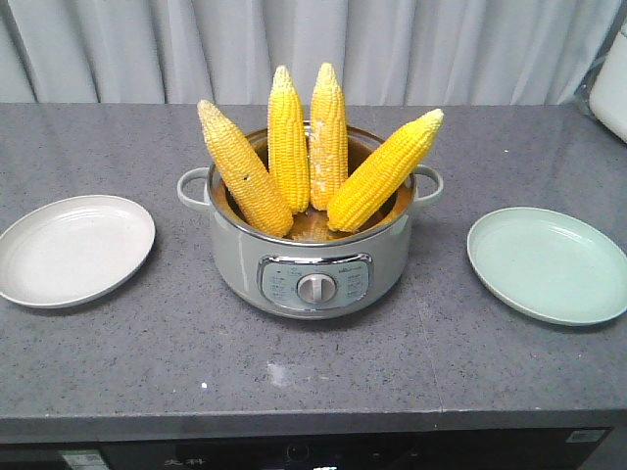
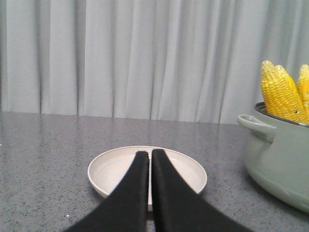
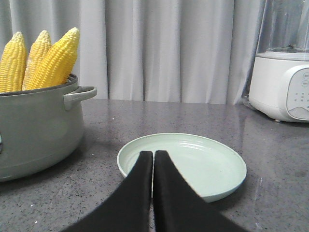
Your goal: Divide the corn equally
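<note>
While both arms hang low in front of me, I read each tool as clenched on nothing. The left tool has its two black fingers pressed together over the white plate, and the right tool sits the same way over the green plate. Neither plate carries anything. On the surface, the white plate lies left of the pot and the green one right of it, each apart from the pot's handles.

All the corn is in the pot, standing on end, tips up, fanned out. I count four cobs, two plates, one pot. By my judgement two cobs are owed to each plate, and none is dealt out yet.

From the left tool the corn lies ahead, to its right and higher. From the right tool it lies ahead, to its left and higher. The leftmost cob leans out over the pot's left rim, nearer the left arm. The rightmost cob leans over the pot's right rim, nearer the right arm. The two middle cobs stand almost vertical, side by side. I judge either tool must open before closing across a cob's long axis.

Behind the pot hangs a grey curtain, and far to the pot's right stands a white appliance.
</note>
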{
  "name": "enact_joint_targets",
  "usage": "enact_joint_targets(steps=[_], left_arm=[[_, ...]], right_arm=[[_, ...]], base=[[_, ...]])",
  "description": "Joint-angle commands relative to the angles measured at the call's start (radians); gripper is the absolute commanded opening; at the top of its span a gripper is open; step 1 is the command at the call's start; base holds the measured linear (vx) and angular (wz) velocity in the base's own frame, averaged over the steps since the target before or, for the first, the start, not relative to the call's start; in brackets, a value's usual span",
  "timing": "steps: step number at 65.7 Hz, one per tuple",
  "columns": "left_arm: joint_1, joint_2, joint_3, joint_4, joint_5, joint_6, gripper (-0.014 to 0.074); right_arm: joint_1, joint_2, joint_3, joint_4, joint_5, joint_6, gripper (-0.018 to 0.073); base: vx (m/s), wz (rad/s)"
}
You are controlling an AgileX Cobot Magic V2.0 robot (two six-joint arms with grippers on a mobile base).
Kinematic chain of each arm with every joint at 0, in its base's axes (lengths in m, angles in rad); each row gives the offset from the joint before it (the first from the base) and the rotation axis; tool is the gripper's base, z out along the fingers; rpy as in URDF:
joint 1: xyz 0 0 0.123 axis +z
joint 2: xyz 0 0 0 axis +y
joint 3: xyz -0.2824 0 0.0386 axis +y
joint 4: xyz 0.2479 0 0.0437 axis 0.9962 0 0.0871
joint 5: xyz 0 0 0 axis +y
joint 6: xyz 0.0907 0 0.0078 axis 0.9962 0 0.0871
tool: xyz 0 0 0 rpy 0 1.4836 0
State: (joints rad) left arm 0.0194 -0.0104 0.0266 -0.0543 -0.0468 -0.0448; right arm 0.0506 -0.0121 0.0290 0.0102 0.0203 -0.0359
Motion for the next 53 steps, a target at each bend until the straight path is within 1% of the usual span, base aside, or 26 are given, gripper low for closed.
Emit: enact_joint_targets(steps=[1,53], left_arm=[[-0.007,-0.017,0.014,-0.003,-0.068,-0.007,-0.0006],[-0.007,-0.017,0.014,-0.003,-0.068,-0.007,-0.0006]], right_arm=[[0.000,-0.001,0.007,-0.010,-0.074,-0.005,-0.0006],[0.000,-0.001,0.007,-0.010,-0.074,-0.005,-0.0006]], base=[[0.06,0.00],[0.04,0.00]])
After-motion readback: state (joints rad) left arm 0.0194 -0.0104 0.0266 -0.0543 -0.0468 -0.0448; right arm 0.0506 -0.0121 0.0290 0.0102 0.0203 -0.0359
